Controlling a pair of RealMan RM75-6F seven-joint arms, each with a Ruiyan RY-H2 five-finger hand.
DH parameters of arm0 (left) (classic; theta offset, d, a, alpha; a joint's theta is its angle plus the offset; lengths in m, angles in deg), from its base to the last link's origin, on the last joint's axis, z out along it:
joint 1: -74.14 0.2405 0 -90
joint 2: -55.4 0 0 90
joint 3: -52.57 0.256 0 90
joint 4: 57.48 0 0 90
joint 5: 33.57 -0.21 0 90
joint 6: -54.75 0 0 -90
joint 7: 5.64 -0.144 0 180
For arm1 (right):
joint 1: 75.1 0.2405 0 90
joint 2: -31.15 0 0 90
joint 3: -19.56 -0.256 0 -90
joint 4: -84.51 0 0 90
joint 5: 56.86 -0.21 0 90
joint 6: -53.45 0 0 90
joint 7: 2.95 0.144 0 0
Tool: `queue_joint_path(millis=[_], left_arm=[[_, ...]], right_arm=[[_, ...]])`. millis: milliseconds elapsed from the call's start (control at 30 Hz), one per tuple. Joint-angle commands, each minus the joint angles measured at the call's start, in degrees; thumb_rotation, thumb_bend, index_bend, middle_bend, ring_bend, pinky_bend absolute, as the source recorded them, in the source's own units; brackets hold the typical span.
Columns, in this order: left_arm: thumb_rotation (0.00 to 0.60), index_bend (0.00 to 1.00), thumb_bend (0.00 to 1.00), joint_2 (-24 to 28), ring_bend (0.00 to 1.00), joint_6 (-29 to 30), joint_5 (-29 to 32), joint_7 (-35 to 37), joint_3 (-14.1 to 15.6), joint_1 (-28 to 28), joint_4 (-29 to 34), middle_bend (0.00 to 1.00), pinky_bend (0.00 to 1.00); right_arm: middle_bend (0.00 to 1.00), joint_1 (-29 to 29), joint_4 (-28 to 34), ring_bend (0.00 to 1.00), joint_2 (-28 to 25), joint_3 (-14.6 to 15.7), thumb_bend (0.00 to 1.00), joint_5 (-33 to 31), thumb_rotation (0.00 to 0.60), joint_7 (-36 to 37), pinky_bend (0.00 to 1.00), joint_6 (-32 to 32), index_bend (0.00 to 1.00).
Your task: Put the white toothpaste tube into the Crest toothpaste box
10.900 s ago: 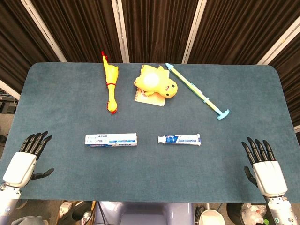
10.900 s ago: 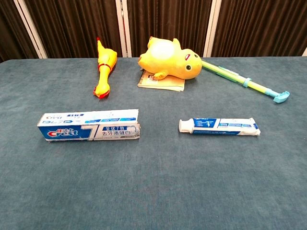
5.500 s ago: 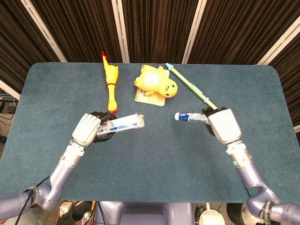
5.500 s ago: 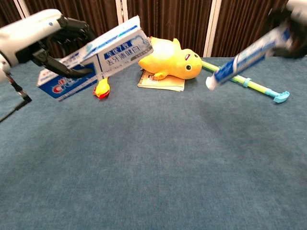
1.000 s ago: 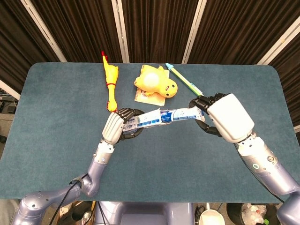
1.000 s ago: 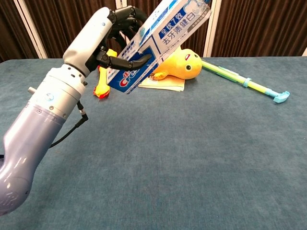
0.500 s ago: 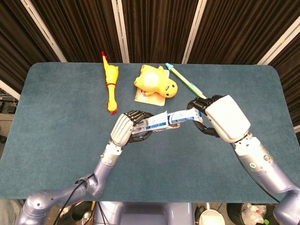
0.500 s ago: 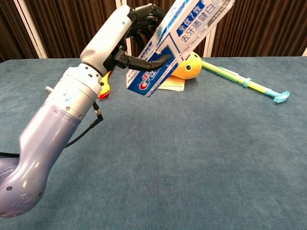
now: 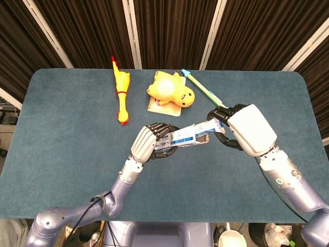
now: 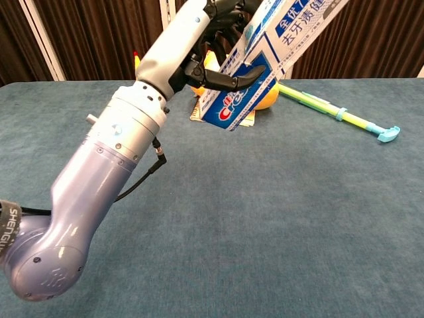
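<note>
My left hand (image 9: 150,142) grips the blue-and-white Crest box (image 9: 187,136) by its rear end and holds it in the air above the table's middle, its mouth pointing right. My right hand (image 9: 245,128) holds the white toothpaste tube (image 9: 214,124) by its tail. The tube's front part is hidden inside the box mouth, and only a short piece shows between box and fingers. In the chest view the left hand (image 10: 222,30) and the tilted box (image 10: 265,73) fill the upper middle; the right hand and the tube lie outside that view.
A yellow rubber chicken (image 9: 121,95) lies at the back left of the blue table (image 9: 67,144). A yellow duck plush (image 9: 171,90) rests on a small notebook (image 9: 154,107). A long green-and-blue stick (image 10: 344,116) lies behind my right hand.
My left hand has carried the box to the right, over the tube. Less of the tube shows than half a second ago. The right hand has barely moved.
</note>
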Motion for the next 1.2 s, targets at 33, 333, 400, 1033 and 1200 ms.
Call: queue_joint_path(millis=[33,333,400,1033,1200], left_arm=[[0.6,0.32,0.38,0.0,0.44,-0.9,0.8,-1.0,-0.8,-0.5,0.5,0.47,0.53],[0.6,0.32,0.38,-0.7,0.44,-1.5,1.7,-1.6,-2.5,-1.9,0.3,0.47,0.53],[0.6,0.32,0.39,-1.0,0.44,-1.3,1.7,-1.3,-2.7,-2.2,0.2,0.47,0.53],[0.6,0.31,0.39,-1.9,0.43,1.0,1.2,1.0,-3.1,-3.3,-1.8,0.46,0.52],[0.6,0.31,0.39,-2.3,0.43,2.1,0.9,2.7,-2.8,-3.2,-2.9,0.45,0.52]], right_arm=[[0.78,-0.5,-0.1,0.68,0.0,0.2,0.59,1.0,0.6,0.2,0.68,1.1,0.87],[0.73,-0.8,-0.8,0.57,0.2,0.3,0.56,3.1,0.6,0.7,0.65,2.6,0.68],[0.65,-0.9,-1.1,0.49,0.4,0.3,0.5,3.7,0.6,0.3,0.59,3.2,0.55],[0.29,-1.7,-5.2,0.15,3.6,1.0,0.35,7.6,0.6,-1.5,0.3,7.7,0.0],[0.29,-1.9,-6.5,0.15,4.6,0.7,0.34,8.4,0.6,-0.8,0.3,9.7,0.0]])
